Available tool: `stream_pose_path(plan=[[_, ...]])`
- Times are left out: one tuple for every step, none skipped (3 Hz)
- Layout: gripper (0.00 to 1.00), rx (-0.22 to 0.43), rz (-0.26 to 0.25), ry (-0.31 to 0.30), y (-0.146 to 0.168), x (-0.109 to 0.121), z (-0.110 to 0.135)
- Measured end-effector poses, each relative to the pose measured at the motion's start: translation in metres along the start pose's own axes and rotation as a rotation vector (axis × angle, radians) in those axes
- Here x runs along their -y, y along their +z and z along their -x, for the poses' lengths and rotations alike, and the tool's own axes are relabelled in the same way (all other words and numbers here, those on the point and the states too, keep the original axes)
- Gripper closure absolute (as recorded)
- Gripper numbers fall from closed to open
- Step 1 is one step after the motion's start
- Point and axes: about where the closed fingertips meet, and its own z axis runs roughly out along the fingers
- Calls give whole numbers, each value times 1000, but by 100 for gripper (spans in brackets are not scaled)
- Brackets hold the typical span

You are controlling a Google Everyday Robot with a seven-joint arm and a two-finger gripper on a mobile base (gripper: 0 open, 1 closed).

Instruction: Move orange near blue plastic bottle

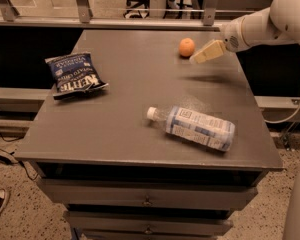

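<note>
The orange (186, 47) sits on the grey table top (125, 99) toward the far right. The blue plastic bottle (195, 127) lies on its side near the front right, white cap pointing left. My gripper (195, 59) reaches in from the right above the table, its pale tip just to the right of the orange and slightly nearer the camera, close to it. It holds nothing that I can see.
A dark blue chip bag (75, 75) lies on the left side of the table. A railing (140, 21) runs behind the far edge. Drawers (145, 199) are below the front edge. The arm (270, 24) comes over the right edge.
</note>
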Motion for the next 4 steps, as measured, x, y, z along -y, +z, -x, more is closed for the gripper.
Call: stream_pose_path(plan=[[0,46,1,54,37,9,0],[3,81,4,88,62,14,3],[25,98,14,100,77,13,7],[48,105,24,112,83,10,7]])
